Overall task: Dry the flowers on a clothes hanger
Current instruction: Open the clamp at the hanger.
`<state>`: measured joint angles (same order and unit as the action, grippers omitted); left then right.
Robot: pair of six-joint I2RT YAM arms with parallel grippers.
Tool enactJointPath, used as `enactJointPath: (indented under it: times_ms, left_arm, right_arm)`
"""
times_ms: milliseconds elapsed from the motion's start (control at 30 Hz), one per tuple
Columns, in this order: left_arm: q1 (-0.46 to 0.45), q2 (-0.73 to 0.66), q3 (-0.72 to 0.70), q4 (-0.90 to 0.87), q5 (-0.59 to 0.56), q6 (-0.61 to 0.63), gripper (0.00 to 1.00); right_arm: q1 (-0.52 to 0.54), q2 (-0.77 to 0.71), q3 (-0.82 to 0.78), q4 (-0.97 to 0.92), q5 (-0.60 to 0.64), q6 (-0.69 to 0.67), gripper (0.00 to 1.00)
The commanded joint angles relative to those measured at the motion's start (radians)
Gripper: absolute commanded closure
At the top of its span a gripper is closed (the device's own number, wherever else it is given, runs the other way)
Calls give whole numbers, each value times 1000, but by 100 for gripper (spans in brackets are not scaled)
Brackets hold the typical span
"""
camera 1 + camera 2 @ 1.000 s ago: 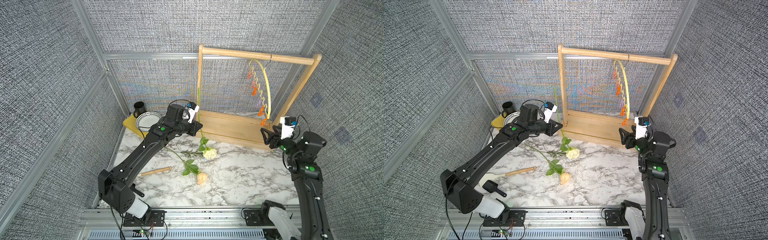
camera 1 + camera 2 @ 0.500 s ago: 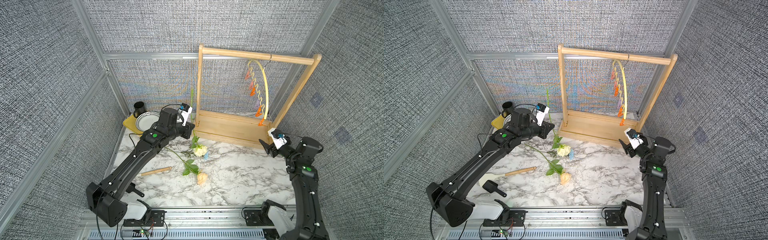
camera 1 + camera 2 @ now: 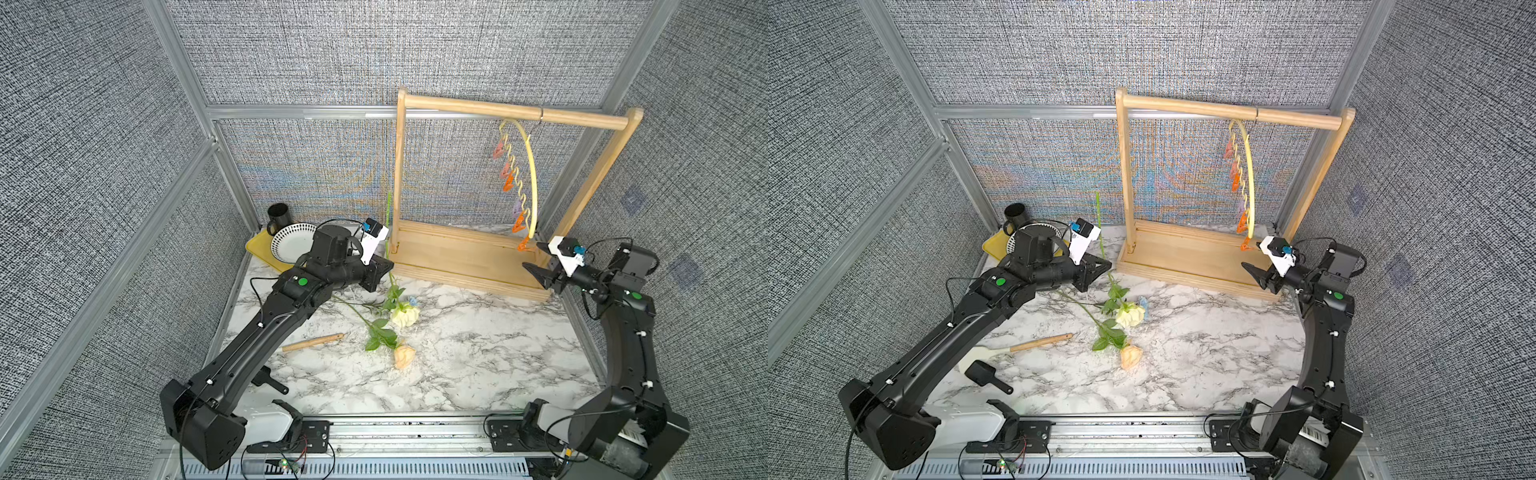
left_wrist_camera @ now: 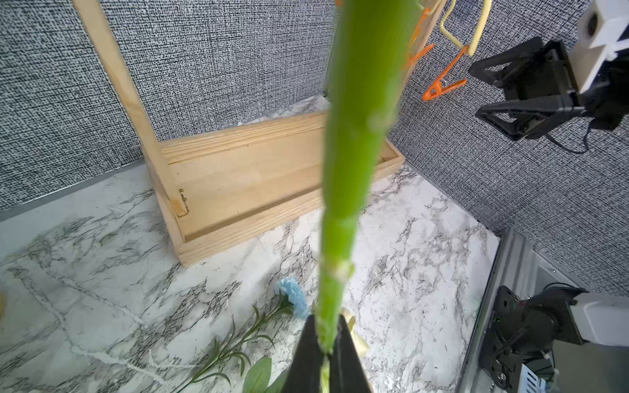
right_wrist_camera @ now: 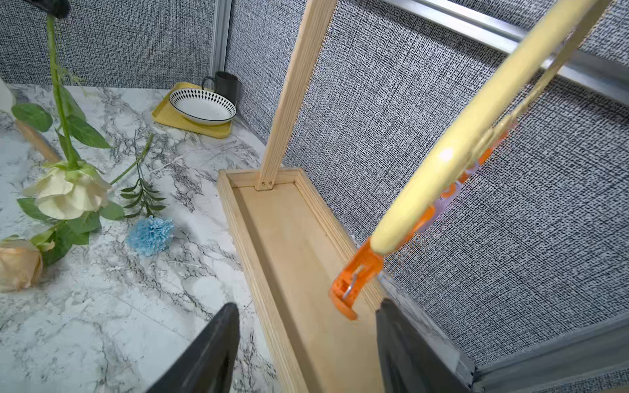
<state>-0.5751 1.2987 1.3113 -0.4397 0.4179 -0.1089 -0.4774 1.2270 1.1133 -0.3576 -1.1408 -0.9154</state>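
While the left hand (image 4: 326,337) stood clamped tight on the green stem of the cream-white rose (image 3: 405,316), that stem rose nearly upright above the hand. The bloom hung head down below it, low over the marble table (image 3: 478,353); whether the petals touched the table could not be told. Just beside that bloom lay the light-blue bloom (image 5: 151,234), its thin leafy stem flat on the table. Nearer the front edge lay the peach rose (image 3: 1131,355), its leaves close under the white one.

The clothes hanger (image 3: 532,178), a pale-yellow arc, hung by its small hook from the top bar of the wooden rack (image 3: 457,257), toward the rack's right end, with pink and orange clips down its wavy edge. All three flowers were down by the table, well apart from it.

The right hand (image 3: 534,257) was held near the rack's right end with its fingers partly open, gripping nothing. The lowest orange clip (image 5: 354,282) dangled just ahead of it, close to one finger.

At the back left corner a patterned bowl (image 5: 202,105) sat on a yellow tray (image 5: 190,127) beside a black mug (image 5: 223,85). A wooden-handled spatula (image 3: 1038,343) and a black scoop (image 3: 984,372) lay by the left arm.
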Motion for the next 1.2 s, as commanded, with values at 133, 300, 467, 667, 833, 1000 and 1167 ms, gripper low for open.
enactJointPath:
  times_ms: [133, 300, 467, 667, 833, 1000, 1167]
  left_arm:
    - [0, 3, 16, 26, 52, 2, 98]
    - [0, 17, 18, 28, 65, -2, 98]
    - [0, 41, 36, 29, 82, -16, 98]
    - [0, 69, 52, 32, 100, -31, 98]
    - [0, 96, 68, 32, 123, -43, 98]
    - [0, 107, 74, 32, 132, -46, 98]
    - [0, 121, 82, 32, 141, -52, 98]
  right_arm:
    - [2, 37, 16, -70, 95, -111, 33]
    - [34, 110, 98, -179, 113, -171, 36]
    - [89, 169, 178, -257, 178, -239, 43]
    - [164, 176, 233, -312, 227, -254, 43]
    - [206, 175, 251, -346, 198, -240, 44]
    - [231, 166, 260, -370, 200, -241, 44]
    - [232, 181, 275, -366, 192, -236, 41]
